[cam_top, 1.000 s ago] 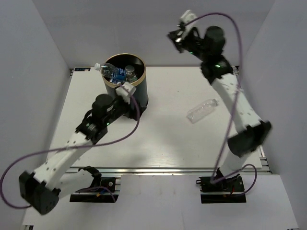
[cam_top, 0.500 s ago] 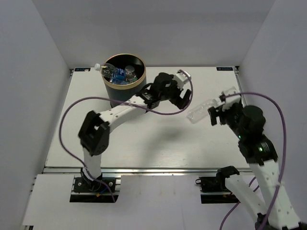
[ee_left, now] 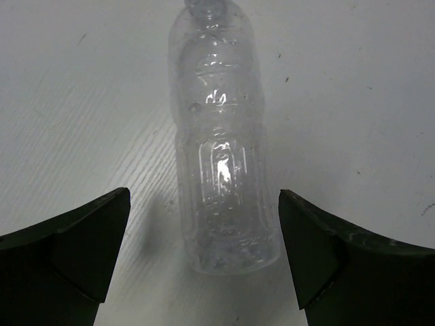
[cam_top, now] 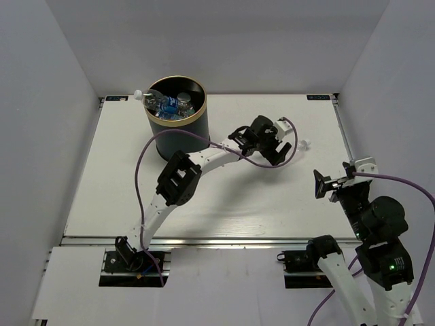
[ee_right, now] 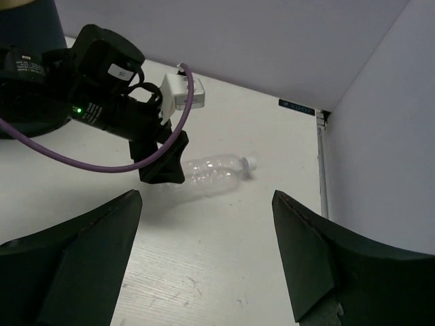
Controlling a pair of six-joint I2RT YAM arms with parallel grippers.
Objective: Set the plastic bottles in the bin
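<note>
A clear plastic bottle (ee_left: 221, 156) lies on its side on the white table, cap pointing away from my left wrist camera. My left gripper (ee_left: 204, 197) is open, with one finger on each side of the bottle's base and neither touching it. From above, my left gripper (cam_top: 275, 149) covers most of that bottle (cam_top: 303, 144); only the cap end shows. My right gripper (cam_top: 332, 185) is open and empty near the table's right front. In the right wrist view the same bottle (ee_right: 214, 173) lies ahead of my right gripper (ee_right: 206, 197). The bin (cam_top: 197, 122) at the back left holds several bottles (cam_top: 166, 103).
One bottle in the bin leans over the rim, its white cap (cam_top: 138, 94) sticking out to the left. The left arm (cam_top: 204, 159) stretches across the table's middle, trailing a purple cable (cam_top: 146, 170). Grey walls close in the back and both sides.
My left arm swung from the bin across to the lone bottle on the right and opened wider. My right arm came down from the back to the near right, and its gripper opened.
</note>
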